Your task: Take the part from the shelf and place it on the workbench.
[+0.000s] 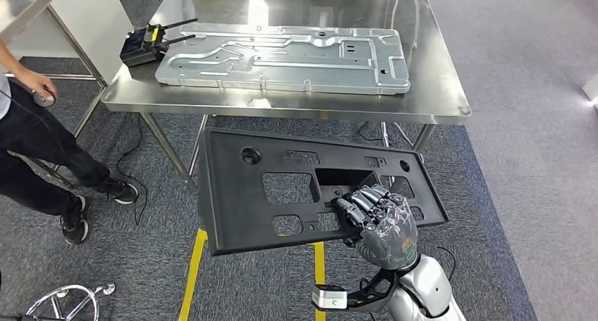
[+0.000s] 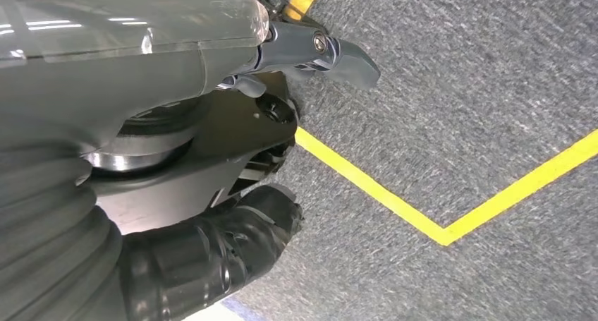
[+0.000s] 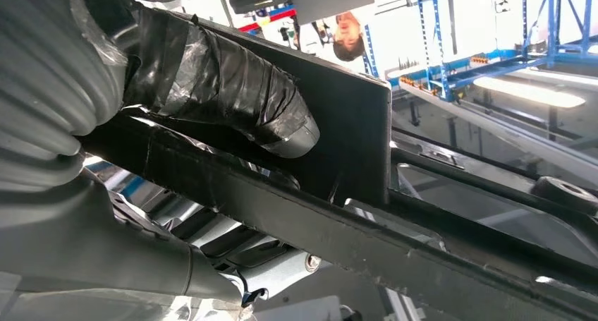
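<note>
Right hand [image 1: 377, 219] grips the black part [image 1: 282, 187] just short of the workbench [image 1: 437, 95]; it should clear the metal panel [image 1: 282, 56] there. Left hand is open.

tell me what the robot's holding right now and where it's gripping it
The right hand holds the black panel, its fingers hooked into a rectangular opening near the panel's middle.

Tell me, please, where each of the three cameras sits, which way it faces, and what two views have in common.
Head view: high on the body, facing forward and down at the steel workbench; the right robot hand grips the black part.
Left wrist view: behind the left robot hand, facing the carpet with yellow floor lines.
Right wrist view: behind the right robot hand, facing along the black part.
Shared: head and right wrist views both show that grip.
</note>
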